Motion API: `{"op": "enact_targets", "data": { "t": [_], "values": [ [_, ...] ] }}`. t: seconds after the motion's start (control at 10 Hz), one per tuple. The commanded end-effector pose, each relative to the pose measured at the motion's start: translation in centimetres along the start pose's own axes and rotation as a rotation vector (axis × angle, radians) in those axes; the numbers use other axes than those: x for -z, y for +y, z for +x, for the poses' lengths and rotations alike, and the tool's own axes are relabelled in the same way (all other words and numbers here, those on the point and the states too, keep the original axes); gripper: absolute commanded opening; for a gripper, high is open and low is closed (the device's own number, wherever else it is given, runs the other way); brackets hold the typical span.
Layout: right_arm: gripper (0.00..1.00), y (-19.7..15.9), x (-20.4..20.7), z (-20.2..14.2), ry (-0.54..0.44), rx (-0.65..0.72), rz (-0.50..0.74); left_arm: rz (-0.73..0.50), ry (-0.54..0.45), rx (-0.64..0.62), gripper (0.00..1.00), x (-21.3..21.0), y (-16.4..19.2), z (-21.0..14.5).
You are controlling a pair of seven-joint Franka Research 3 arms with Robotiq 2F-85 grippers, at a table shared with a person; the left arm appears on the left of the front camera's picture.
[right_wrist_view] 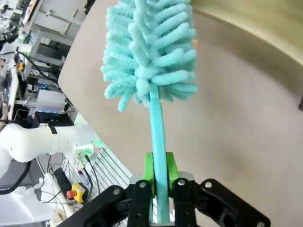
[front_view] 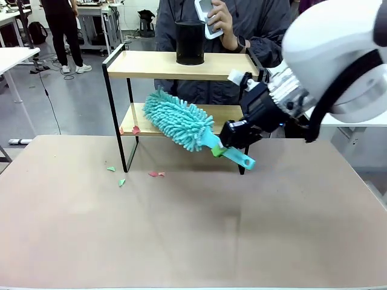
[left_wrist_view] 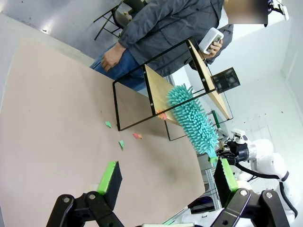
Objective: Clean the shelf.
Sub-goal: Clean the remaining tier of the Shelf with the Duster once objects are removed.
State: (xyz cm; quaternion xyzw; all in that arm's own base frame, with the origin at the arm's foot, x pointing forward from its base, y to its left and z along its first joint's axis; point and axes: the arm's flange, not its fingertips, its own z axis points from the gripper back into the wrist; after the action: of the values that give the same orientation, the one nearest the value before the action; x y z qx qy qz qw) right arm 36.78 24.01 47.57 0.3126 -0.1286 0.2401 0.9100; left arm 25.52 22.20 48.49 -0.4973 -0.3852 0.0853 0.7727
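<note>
Brown tabletop point(front_view: 193, 229) carried the shelf point(front_view: 151, 63). The right claw point(front_view: 221, 148), clamped on a duster point(front_view: 178, 121), sat just before its lower board point(front_view: 227, 112). The left claw point(left_wrist_view: 167, 172) gaped wide, well apart.

Shelf point(front_view: 151, 64): no legible text.
Duster point(front_view: 176, 119): no legible text.
Black cylinder point(front_view: 190, 42): no legible text.
White handheld device point(front_view: 204, 17): no legible text.

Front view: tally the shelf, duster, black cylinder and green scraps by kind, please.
Shelf: 1
Teal duster: 1
Black cylinder: 1
Green scraps: 2
Total: 5
</note>
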Motion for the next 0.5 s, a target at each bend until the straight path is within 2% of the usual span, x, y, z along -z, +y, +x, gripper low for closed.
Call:
{"op": "enact_targets", "data": {
  "t": [0.0,0.2,0.4],
  "values": [
    [0.00,0.7,1.2,2.6,-0.006,0.014,-0.032,-0.018,-0.015,0.024,1.00,0.2,0.0,-0.1],
    [0.00,1.2,2.2,3.6,0.006,0.008,-0.070,-0.018,-0.015,0.024,1.00,0.2,0.0,-0.1],
    [0.00,2.0,3.1,3.7,0.041,-0.031,-0.037,-0.018,-0.015,0.024,1.00,0.2,0.0,-0.1]
  ]
}}
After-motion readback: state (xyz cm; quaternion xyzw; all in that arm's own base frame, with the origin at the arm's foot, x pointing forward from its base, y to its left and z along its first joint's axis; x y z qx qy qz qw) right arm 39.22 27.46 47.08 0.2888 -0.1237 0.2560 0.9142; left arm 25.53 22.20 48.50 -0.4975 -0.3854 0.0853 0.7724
